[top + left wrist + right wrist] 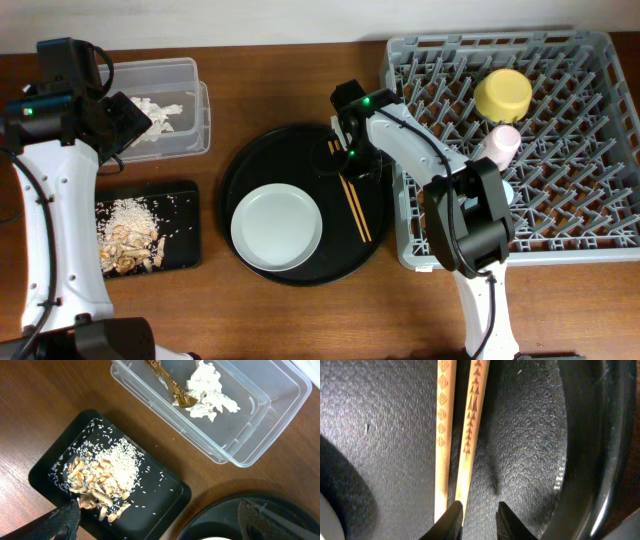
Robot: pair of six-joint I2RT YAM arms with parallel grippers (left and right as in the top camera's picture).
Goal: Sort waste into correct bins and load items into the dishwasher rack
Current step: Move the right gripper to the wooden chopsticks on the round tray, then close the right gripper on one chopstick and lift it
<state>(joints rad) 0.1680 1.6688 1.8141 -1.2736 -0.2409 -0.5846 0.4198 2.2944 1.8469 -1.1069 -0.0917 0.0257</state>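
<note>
Two wooden chopsticks (357, 210) (442, 435) lie side by side on the large round black tray (250, 165), next to the pale grey plate (277, 227). My right gripper (345, 160) (479, 519) sits low over their far ends. Its jaws stand a narrow gap apart with bare tray between them, and the left finger (451, 522) covers part of the sticks. My left gripper (125, 120) (160, 527) hangs wide open and empty over the clear tub (185, 75) and the black tray (165, 490). The dishwasher rack (600, 230) holds a yellow bowl (503, 94) and a pink cup (500, 146).
Crumpled white paper (210, 392) and a brown-gold wrapper (172, 387) lie in the clear tub. Rice (117, 462) and brown food pieces (95, 485) lie in the shallow black tray. A light-blue cup (507, 190) peeks out behind my right arm near the pink cup in the rack.
</note>
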